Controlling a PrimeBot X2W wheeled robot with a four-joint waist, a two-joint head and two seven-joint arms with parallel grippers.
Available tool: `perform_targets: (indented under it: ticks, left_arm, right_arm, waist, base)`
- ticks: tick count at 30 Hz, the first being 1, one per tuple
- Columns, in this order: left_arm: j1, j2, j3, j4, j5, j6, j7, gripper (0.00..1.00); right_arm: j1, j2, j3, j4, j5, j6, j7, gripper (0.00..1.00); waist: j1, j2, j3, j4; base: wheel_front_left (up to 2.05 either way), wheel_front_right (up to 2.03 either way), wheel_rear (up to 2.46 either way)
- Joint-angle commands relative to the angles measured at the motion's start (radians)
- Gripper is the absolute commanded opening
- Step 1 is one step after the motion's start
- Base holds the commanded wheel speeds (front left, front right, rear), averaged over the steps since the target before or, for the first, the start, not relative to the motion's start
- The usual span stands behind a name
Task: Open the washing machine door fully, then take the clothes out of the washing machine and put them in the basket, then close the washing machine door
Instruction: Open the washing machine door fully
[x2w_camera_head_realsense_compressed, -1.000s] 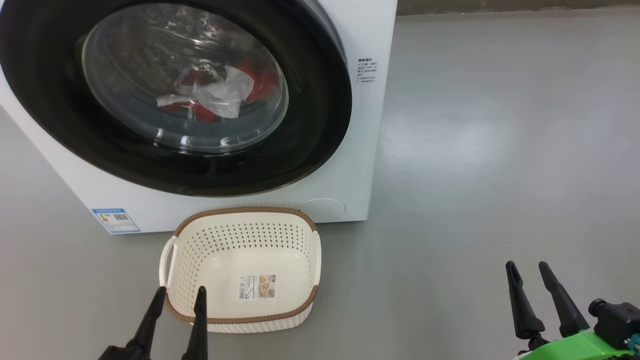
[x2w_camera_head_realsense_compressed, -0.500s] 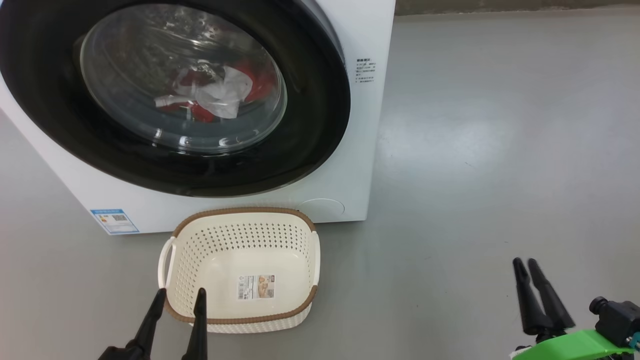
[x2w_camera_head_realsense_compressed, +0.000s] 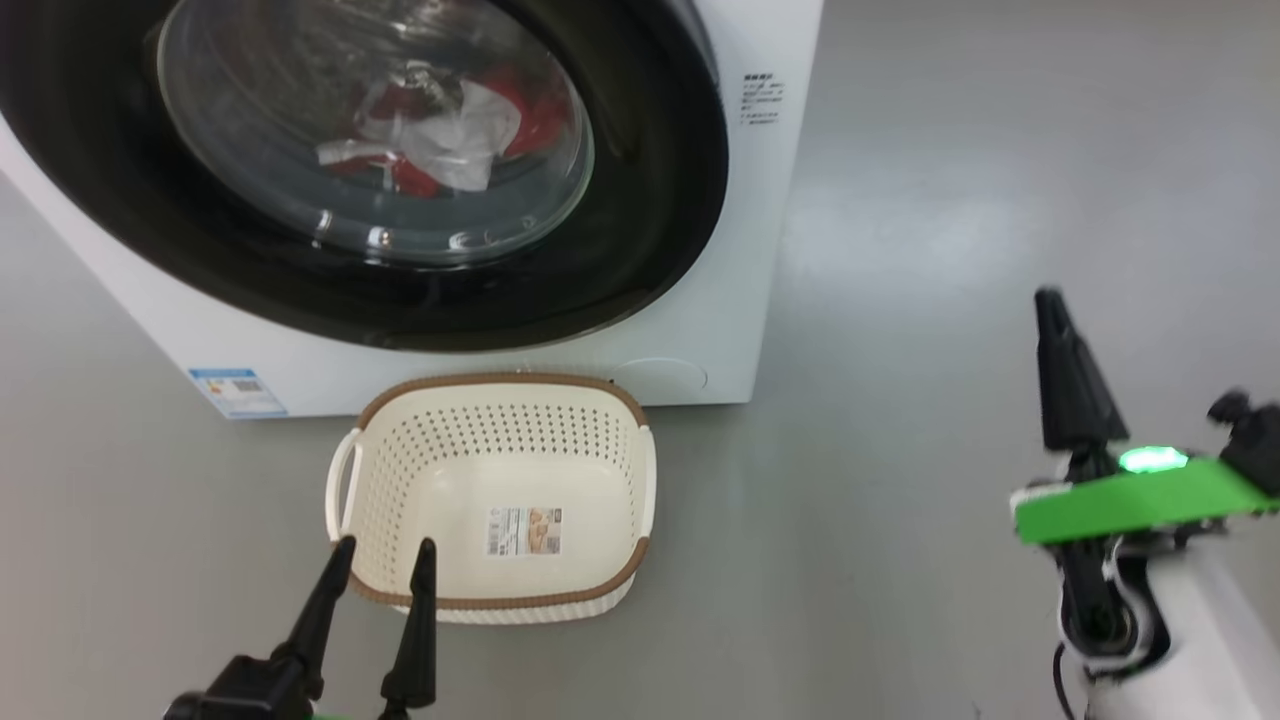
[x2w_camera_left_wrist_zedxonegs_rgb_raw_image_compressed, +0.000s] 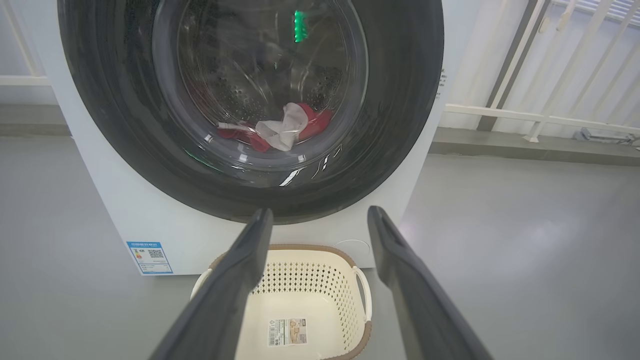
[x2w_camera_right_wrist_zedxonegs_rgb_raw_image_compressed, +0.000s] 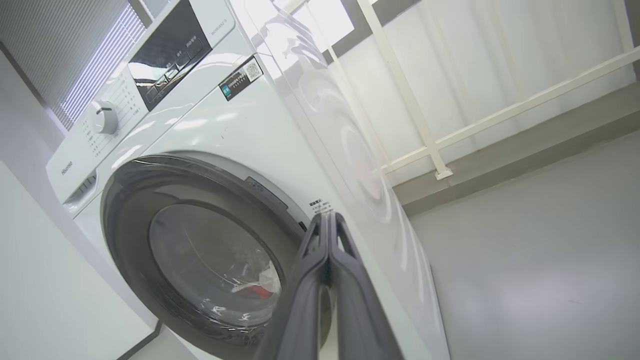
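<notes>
A smooth grey floor (x2w_camera_head_realsense_compressed: 950, 200) with a soft sheen spreads out before the robot. In the left wrist view a low grey ledge runs along the back of it, carrying white railing bars (x2w_camera_left_wrist_zedxonegs_rgb_raw_image_compressed: 540, 120) in front of a pale wall. The washing machine (x2w_camera_head_realsense_compressed: 760, 250) stands on this floor, a white box with a blue label (x2w_camera_head_realsense_compressed: 237, 392) at its lower left corner. The right wrist view shows a dial (x2w_camera_right_wrist_zedxonegs_rgb_raw_image_compressed: 102, 117) beside a dark control panel at its top. The washing machine door (x2w_camera_head_realsense_compressed: 650, 250) sits against the front of the machine. Through its glass bowl the clothes (x2w_camera_head_realsense_compressed: 450, 130) lie low in the steel drum, a red heap with a white piece on top. The basket (x2w_camera_head_realsense_compressed: 500, 385) rests on the floor just in front of the machine, below the door, and a barcode sticker (x2w_camera_head_realsense_compressed: 523, 530) lies on its cream bottom. The left gripper (x2w_camera_head_realsense_compressed: 386, 548) hangs over the near rim of the basket with its jaws apart and nothing between them. The right gripper (x2w_camera_head_realsense_compressed: 1050, 300) stands well off to the right over bare floor, pointing towards the machine's right front edge. Its two fingers are pressed together along their length, and a green band (x2w_camera_head_realsense_compressed: 1140, 495) with a lit green lamp crosses the wrist behind them.
</notes>
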Motion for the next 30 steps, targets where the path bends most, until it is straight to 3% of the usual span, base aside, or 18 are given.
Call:
perform_targets:
  ticks: [1,15,24,30]
  left_arm:
    - [-0.036,0.008,0.027,-0.028,-0.01,-0.009,-0.012,1.0]
    - [-0.146,0.008,-0.044,-0.028,-0.043,-0.008,-0.012,1.0]
    - [-0.2,0.008,-0.08,-0.023,-0.061,-0.007,-0.012,1.0]
    - [-0.23,0.008,-0.105,-0.023,-0.076,-0.003,-0.012,1.0]
  right_arm:
    - [-0.047,-0.011,0.023,-0.029,0.016,-0.001,-0.006,0.0]
    - [-0.404,-0.135,0.078,0.048,0.173,-0.001,-0.006,0.0]
    - [-0.584,-0.197,0.195,0.169,0.306,-0.001,-0.004,0.0]
    - [-0.699,-0.239,0.303,0.232,0.427,-0.001,0.065,0.0]
  waist:
    - [0.0,0.0,0.027,0.025]
    - [0.0,0.0,0.171,0.129]
    - [0.0,0.0,0.24,0.175]
    - [0.0,0.0,0.282,0.2]
  base:
    - [0.0,0.0,0.0]
    - [0.0,0.0,0.0]
    - [0.0,0.0,0.0]
    - [0.0,0.0,0.0]
